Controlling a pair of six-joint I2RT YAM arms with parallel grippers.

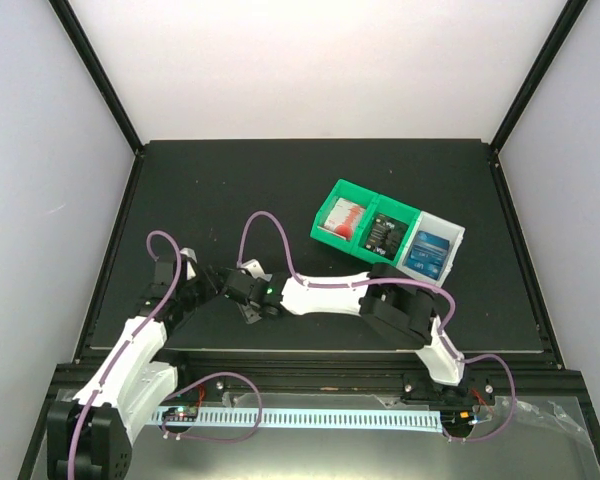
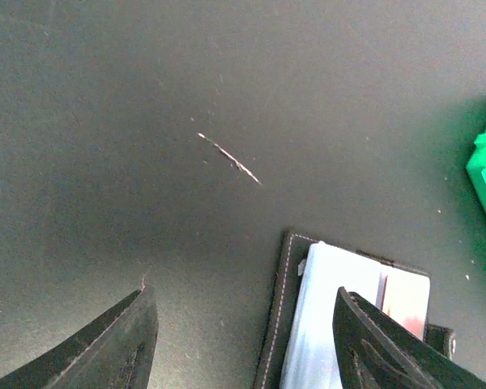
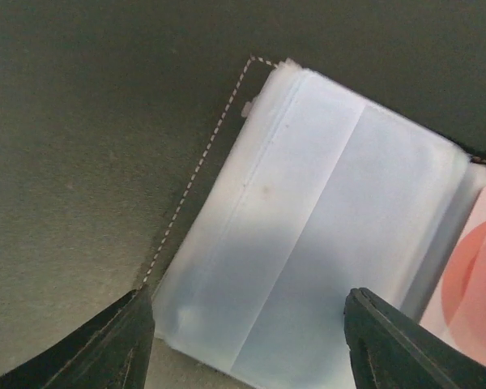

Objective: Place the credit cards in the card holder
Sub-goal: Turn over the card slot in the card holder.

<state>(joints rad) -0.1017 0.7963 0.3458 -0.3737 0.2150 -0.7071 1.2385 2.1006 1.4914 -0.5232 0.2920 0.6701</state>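
The right pincer gapes wide over the open card holder; the left pincer equally wide, empty.

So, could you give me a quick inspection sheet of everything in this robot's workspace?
Surface: black matte tabletop, one pale scratch.
Job's things: black stitched card holder lying open, clear sleeves showing; red-and-white card, black card and blue card sit in bins.
Clutter: two green plastic bins, one white bin.
Grippers: left gripper and right gripper both open.
Cables: purple cables along both arms.
Surroundings: white walls, black frame posts.
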